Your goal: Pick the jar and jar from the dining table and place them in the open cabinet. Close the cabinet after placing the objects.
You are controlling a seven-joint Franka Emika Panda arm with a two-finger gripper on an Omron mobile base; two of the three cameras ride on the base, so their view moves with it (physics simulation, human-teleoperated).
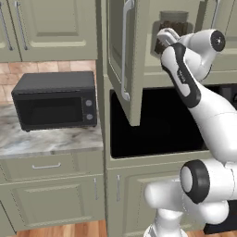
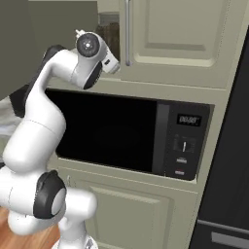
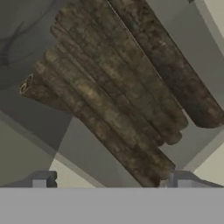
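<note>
Your arm is raised to the open cabinet, with the hand pushed into the compartment above the built-in microwave. One glass jar stands on the cabinet shelf, dark brown sticks showing through the glass; from the left base camera the hand covers its lower left part. From the right base camera you see the same jar as a dark sliver between the wrist and the closed neighbouring door.

In the hand camera the jar sits very close, its sticks running slantwise across the picture, and the pincer shows one fingertip on either side of the jar's base. You cannot tell whether the fingers press the glass or stand just off it.

The cabinet door hangs wide open to the left of the arm, its long silver handle facing you. A black microwave rests on the marble bench at left.
</note>
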